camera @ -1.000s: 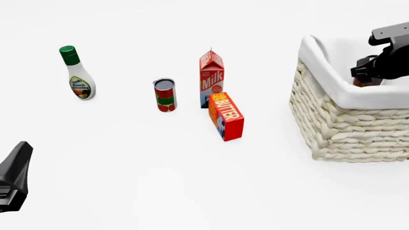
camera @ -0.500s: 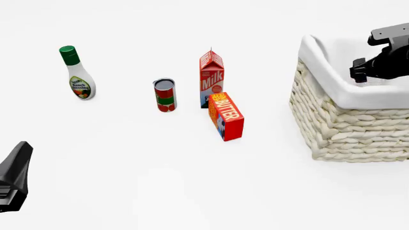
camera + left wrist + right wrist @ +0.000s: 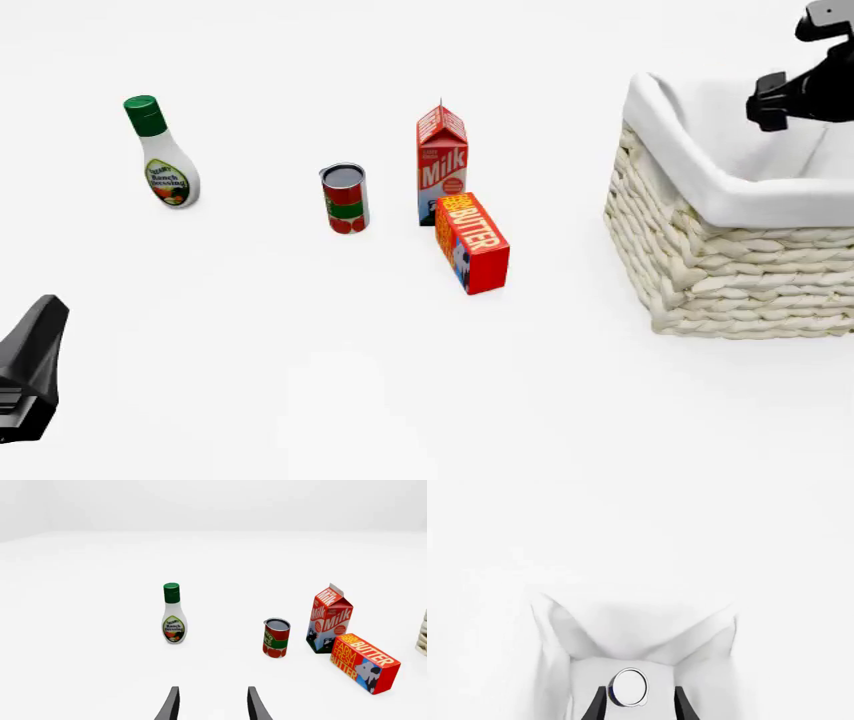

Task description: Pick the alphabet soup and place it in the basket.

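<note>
The alphabet soup (image 3: pixel 628 687) stands upright on the white cloth floor of the basket (image 3: pixel 721 260), seen top-on between the right end effector (image 3: pixel 635 705) fingers, which are spread and not touching it. That end effector hangs above the basket. The left end effector (image 3: pixel 212 705) is also open and empty over the bench (image 3: pixel 334 350).
</note>
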Available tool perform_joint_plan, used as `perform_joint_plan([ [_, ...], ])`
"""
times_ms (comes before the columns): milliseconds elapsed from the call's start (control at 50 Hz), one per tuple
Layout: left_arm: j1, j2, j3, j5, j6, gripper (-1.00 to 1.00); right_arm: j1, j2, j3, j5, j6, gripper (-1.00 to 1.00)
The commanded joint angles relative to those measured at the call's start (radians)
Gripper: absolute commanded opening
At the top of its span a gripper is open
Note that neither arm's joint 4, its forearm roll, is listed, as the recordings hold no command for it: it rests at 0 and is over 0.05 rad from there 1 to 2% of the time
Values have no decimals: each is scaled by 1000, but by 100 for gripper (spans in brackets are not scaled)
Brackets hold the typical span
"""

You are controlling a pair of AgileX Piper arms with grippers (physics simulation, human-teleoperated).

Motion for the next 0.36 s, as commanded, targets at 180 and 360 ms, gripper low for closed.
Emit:
perform_joint_plan([
  [180,0,0,0,0,0,100,98,-301,-86,222,7,100],
  [360,0,0,0,0,0,100,185,-443,-176,361,2,100],
])
